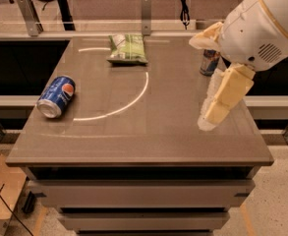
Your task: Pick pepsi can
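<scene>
The pepsi can point(56, 96) is blue with a round red-white-blue logo. It lies on its side near the left edge of the grey table point(148, 132), its silver end facing the front left. My gripper point(199, 82) hangs over the right side of the table, far to the right of the can. Its two cream fingers are spread apart and hold nothing. The white arm point(261, 23) comes in from the upper right.
A taller, slimmer blue-and-silver can point(209, 63) stands at the back right, partly hidden behind my gripper. A green chip bag point(128, 48) lies at the back middle. A white arc is marked on the tabletop. Drawers sit below the front edge.
</scene>
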Robot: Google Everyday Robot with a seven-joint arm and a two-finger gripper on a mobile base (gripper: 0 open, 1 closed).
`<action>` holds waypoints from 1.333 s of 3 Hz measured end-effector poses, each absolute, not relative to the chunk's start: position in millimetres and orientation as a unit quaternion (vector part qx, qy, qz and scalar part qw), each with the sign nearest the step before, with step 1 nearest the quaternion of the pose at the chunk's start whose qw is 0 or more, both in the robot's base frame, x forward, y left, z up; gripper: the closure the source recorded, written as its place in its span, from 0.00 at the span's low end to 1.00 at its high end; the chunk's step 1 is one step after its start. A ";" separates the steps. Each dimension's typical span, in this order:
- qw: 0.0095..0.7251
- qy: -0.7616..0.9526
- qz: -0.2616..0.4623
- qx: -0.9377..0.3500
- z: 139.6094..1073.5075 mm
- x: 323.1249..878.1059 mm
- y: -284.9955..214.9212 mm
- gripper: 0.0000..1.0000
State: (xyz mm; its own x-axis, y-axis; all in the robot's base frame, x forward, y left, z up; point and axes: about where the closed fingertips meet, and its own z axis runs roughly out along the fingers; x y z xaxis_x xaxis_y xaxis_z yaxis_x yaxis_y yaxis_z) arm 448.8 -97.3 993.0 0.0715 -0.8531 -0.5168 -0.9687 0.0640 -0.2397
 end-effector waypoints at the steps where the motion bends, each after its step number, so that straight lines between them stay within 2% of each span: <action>1: 0.280 0.673 0.103 -0.676 993.1 448.8 -97.3 0.00; 2: 0.294 0.670 0.117 -0.672 987.8 463.2 -70.8 0.00; 4: 0.346 0.638 0.217 -0.653 958.1 513.2 9.0 0.00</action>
State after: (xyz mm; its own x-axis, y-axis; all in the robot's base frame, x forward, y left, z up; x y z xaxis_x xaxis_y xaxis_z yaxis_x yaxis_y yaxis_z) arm 513.2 9.0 958.1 0.0919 -0.6826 -0.7250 -0.9830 0.0541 -0.1756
